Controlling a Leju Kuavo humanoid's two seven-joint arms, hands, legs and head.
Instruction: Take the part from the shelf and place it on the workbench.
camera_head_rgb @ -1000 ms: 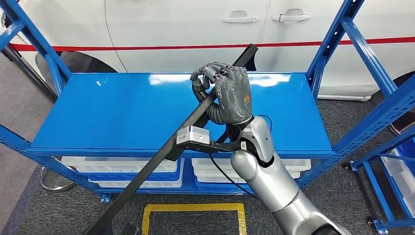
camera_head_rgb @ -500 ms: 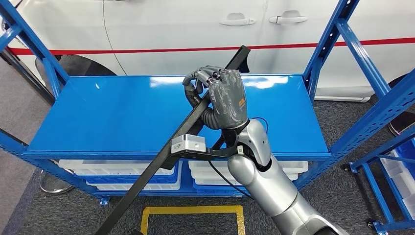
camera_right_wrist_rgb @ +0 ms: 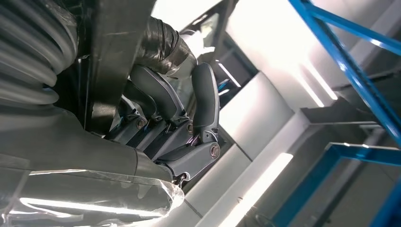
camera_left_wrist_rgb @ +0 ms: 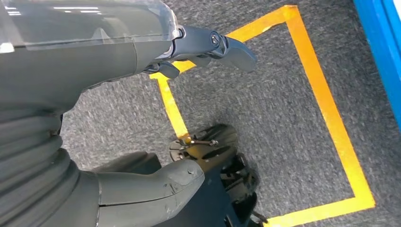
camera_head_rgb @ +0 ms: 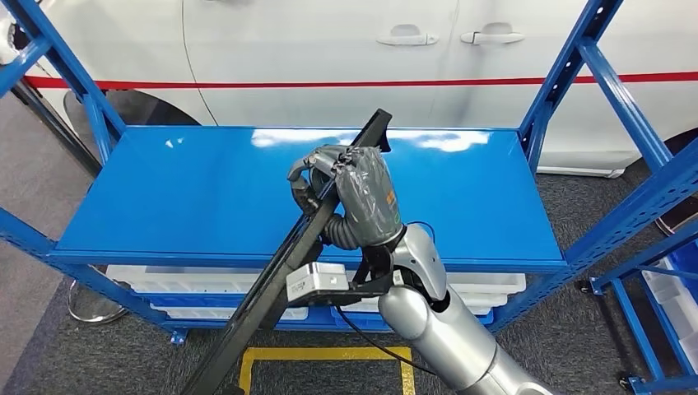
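A: How will the part [camera_head_rgb: 280, 280] handle?

B: My guess is stiff, long and tip-prone. The left hand [camera_left_wrist_rgb: 118, 61], hanging over the floor, is slack and holds nothing. The right hand [camera_head_rgb: 354, 193] grips the bar above its middle; nearer the centre would balance better.

A: Where does it point?

B: It slants from low left, below the shelf [camera_head_rgb: 165, 189] edge, up to its right tip over the shelf.

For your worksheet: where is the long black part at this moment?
In the head view, the long black part slants across the front edge of the blue shelf, near the middle, gripped by the right hand; its upper end is above the shelf, its lower end toward the floor.
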